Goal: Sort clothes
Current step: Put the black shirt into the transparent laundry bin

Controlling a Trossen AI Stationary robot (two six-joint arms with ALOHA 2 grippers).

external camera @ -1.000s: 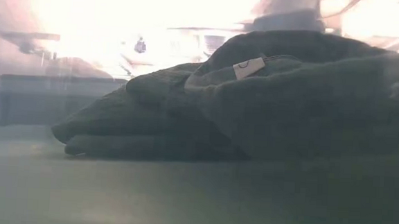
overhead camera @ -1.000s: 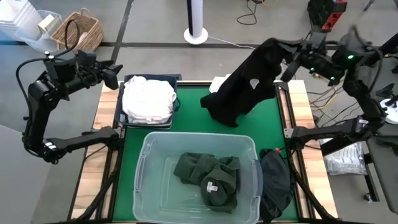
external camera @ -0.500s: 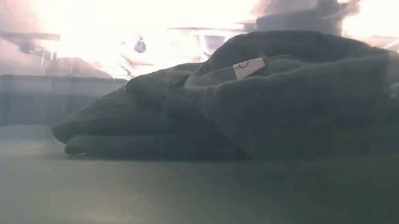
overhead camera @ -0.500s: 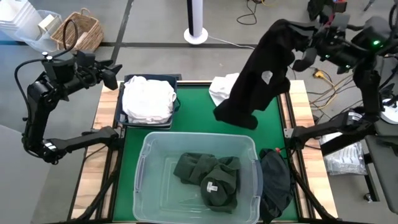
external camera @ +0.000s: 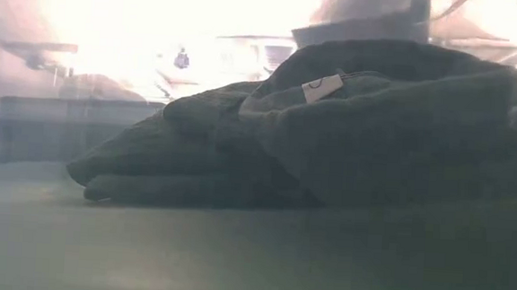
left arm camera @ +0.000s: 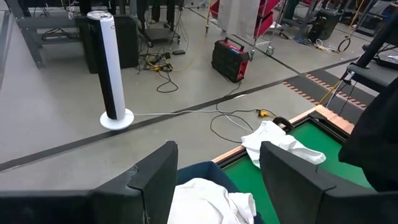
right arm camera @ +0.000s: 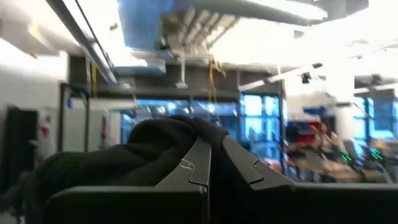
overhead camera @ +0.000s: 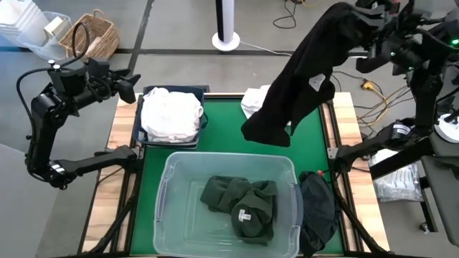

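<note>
The right gripper (overhead camera: 356, 16) is pinched tight on the black garment (overhead camera: 297, 82), which dangles long-ways from above the table's far right corner, and the clear tub (overhead camera: 166, 188) sits near-left of it.

A clear plastic tub (overhead camera: 166, 188) stands at the near middle of the green table mat (overhead camera: 222, 136). A navy blue bin (overhead camera: 203, 107) sits on the mat's far left. On the floor beyond the table stand a white tower fan (overhead camera: 226, 25), a wicker basket (overhead camera: 92, 34) at far left, and a red box (left arm camera: 230, 59) among loose cables (left arm camera: 163, 78).
</note>
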